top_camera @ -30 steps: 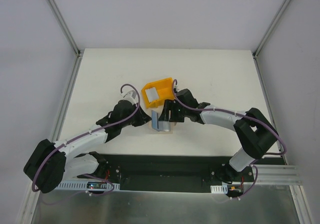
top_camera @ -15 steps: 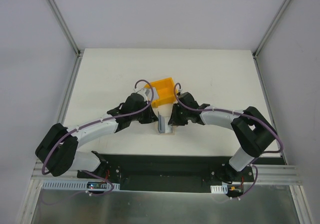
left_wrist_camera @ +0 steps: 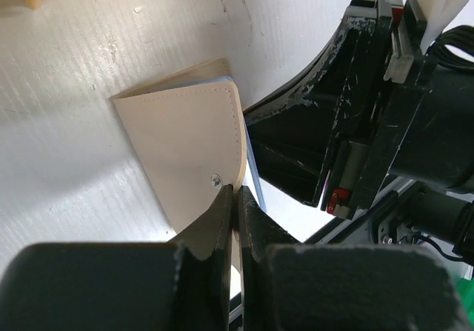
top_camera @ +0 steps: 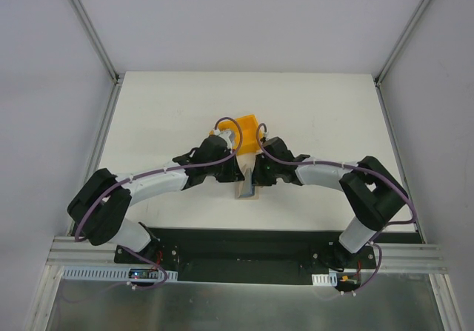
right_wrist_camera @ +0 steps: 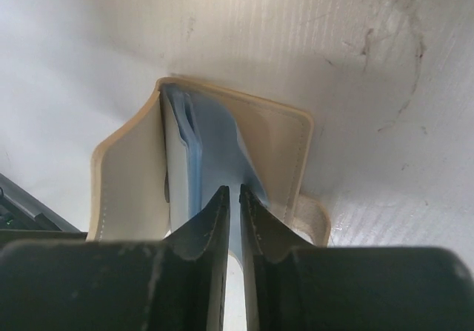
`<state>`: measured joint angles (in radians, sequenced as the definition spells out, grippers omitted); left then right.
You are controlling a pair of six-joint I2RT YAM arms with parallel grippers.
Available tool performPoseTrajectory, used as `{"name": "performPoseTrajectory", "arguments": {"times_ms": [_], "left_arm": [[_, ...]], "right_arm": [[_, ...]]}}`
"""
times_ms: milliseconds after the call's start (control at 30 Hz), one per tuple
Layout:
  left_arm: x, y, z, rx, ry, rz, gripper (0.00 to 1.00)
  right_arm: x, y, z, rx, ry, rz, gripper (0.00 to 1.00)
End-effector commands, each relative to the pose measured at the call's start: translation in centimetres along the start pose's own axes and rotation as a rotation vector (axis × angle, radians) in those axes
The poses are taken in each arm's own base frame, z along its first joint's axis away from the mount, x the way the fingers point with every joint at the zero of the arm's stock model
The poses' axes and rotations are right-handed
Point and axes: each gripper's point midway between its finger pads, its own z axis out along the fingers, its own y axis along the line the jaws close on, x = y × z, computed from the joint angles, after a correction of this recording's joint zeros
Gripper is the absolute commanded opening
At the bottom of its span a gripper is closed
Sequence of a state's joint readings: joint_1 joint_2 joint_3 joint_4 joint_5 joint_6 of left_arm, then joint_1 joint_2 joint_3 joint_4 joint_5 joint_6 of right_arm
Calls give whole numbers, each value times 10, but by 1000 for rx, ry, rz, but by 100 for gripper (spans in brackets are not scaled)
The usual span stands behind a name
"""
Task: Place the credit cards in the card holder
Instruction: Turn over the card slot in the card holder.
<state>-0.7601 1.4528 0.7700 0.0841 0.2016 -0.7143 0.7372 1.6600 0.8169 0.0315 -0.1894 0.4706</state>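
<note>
Step in hand: opening the card holder. On the desk point(top_camera: 163, 124), just in front of the one yellow bin point(top_camera: 249, 140), both arms meet over the one card holder point(left_wrist_camera: 185, 146).

The left hand point(left_wrist_camera: 235, 198) is fully closed, tips against the flap edge by the single snap point(left_wrist_camera: 215, 177). I cannot tell if it pinches the leather.

The right hand point(right_wrist_camera: 233, 198) is closed to a slit on a pale blue sleeve standing in the open fold. One sleeve is certain, further layers unclear.

Next move, in my judgement: release the sleeve, then lay the holder open.
</note>
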Motion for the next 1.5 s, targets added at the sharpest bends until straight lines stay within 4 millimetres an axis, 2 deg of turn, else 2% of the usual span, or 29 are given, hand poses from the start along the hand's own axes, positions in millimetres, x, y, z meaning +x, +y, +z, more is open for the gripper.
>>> {"name": "performPoseTrajectory", "arguments": {"times_ms": [0,100,167,267,367,533,700,800,900,1100,1200,1300,1433,1467], "left_arm": [[-2,2,1,-22,-19,-4,0],[8,20,6,-80,-2,-33,0],[16,39,10,-149,3,-45,0],[33,65,13,-237,27,-83,0],[44,79,13,-279,39,-133,0],[34,73,4,-263,-18,-148,0],[16,52,-12,-191,-88,-145,0],[1,46,-29,-169,-169,-133,0],[-5,55,-44,-178,-231,-154,0],[14,96,-54,-251,-271,-270,0],[19,106,-56,-271,-279,-294,0],[21,107,-56,-271,-276,-295,0],[19,105,-57,-263,-279,-286,0],[20,105,-57,-264,-277,-284,0]], "right_arm": [[28,-19,6,53,89,0,14],[26,-18,6,52,80,0,14],[22,-21,1,77,57,-6,14],[9,-23,-15,105,-15,-37,15],[-8,-15,-34,89,-96,-66,17],[-20,4,-53,35,-141,-80,22],[-16,37,-43,-129,-87,-41,29],[-16,40,-36,-150,-95,-9,29],[-19,50,-37,-194,-98,-30,31],[-22,80,-39,-267,-92,-110,36],[-17,95,-35,-295,-67,-143,38],[-12,117,-37,-324,-82,-220,40],[-8,106,-23,-218,-26,-201,41],[-6,96,-18,-175,-15,-185,41]]}}
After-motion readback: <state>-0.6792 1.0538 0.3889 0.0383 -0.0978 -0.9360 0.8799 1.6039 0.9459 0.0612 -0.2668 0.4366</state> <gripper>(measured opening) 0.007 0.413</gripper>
